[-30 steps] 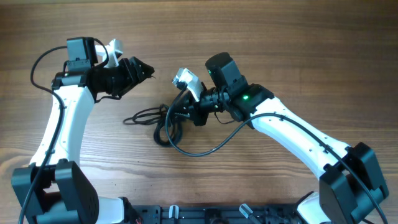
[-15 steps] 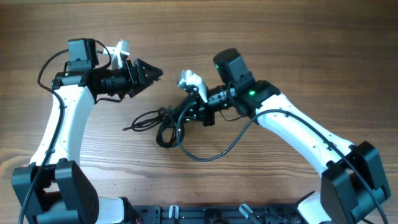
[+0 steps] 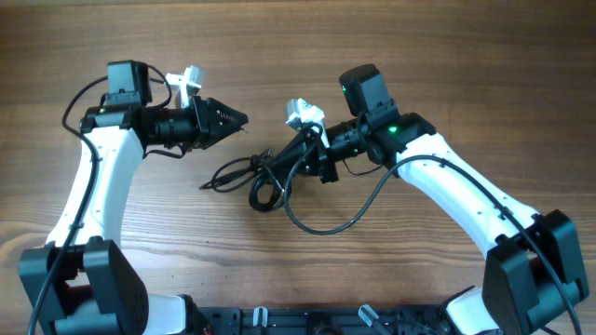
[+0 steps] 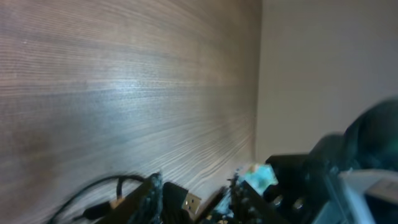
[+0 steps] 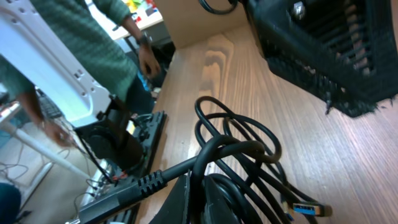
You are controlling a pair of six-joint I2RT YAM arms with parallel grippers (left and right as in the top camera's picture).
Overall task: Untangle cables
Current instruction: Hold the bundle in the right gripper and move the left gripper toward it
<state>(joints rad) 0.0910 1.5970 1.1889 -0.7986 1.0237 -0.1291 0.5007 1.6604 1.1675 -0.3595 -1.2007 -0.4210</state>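
Both arms have swung toward the right arm's side since a second ago, and the cables [image 3: 263,175] have been carried the same way above the table [image 3: 447,56]. That table is pale brown wood with a fine straight grain. The left wrist view shows a plain beige wall [image 4: 323,74] beyond its far edge. The right wrist view looks off the table's edge into a cluttered room, where a person in a green shirt [image 5: 93,37] stands.

The right gripper [image 3: 312,160] reaches in high from the right, its fingers clamped on the right end of the bundle. In its wrist view, one cord with a ribbed strain relief [image 5: 146,182] crosses just before the fingers. Black loops hang over the wood beyond it, and a blue-tipped plug [image 5: 306,208] is at the lower right.

From overhead, the bundle hangs between the two grippers as a loose knot. Thin strands trail out of it toward the left.

The left gripper [image 3: 235,118] points rightward at the bundle, near it but clear of every cord. In its blurred wrist view the fingertips [image 4: 152,190] stand apart with nothing between them.
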